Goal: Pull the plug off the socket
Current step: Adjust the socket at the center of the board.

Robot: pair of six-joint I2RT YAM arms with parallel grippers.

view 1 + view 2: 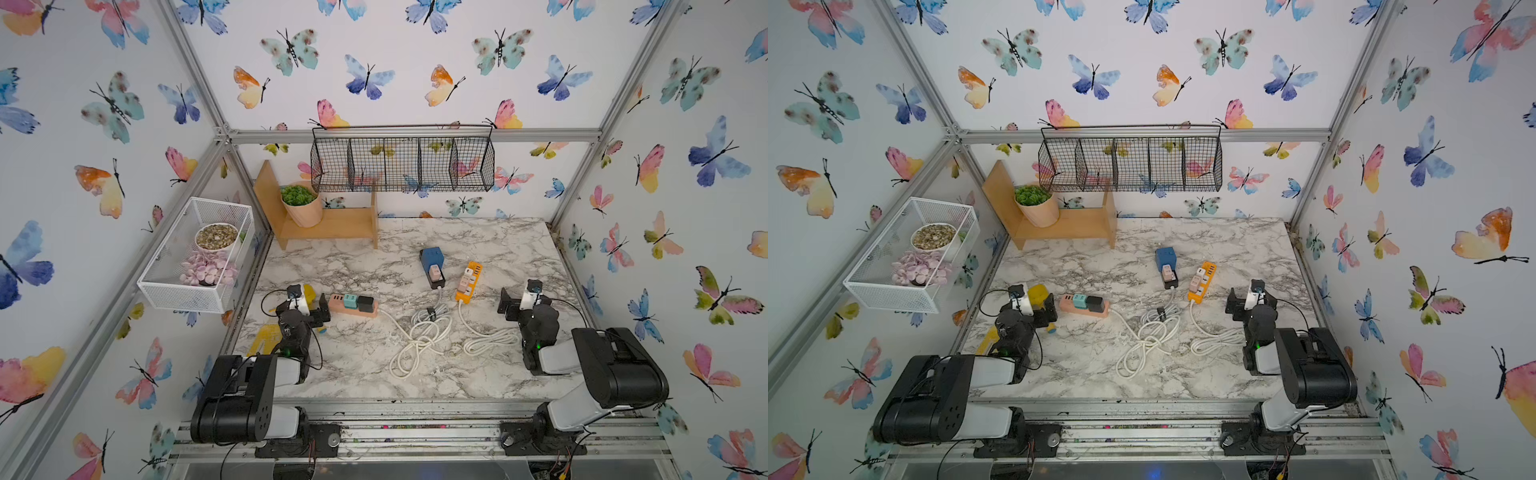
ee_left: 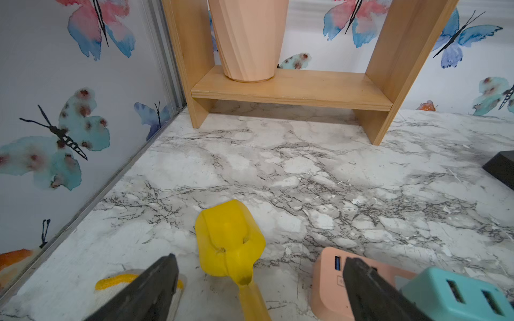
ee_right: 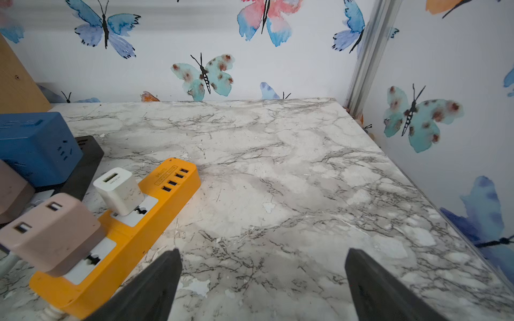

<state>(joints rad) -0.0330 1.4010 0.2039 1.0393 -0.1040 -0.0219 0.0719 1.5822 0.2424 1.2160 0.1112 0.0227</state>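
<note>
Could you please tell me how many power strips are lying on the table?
3: a pink one on the left, a black one mid-table under a blue cube adapter, and an orange one just right of it. None seems hidden.

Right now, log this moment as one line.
left gripper: open, empty, at pink strip end | right gripper: open, empty, beside orange strip | teal plug: in socket

Pot (image 1: pixel 305 210) on shelf (image 1: pixel 336 229) back-L; L strip (image 1: pixel 336 303), ctr strip (image 1: pixel 438 284), R strip (image 1: pixel 466 296) across table; cords (image 1: pixel 420 340) in front.
</note>
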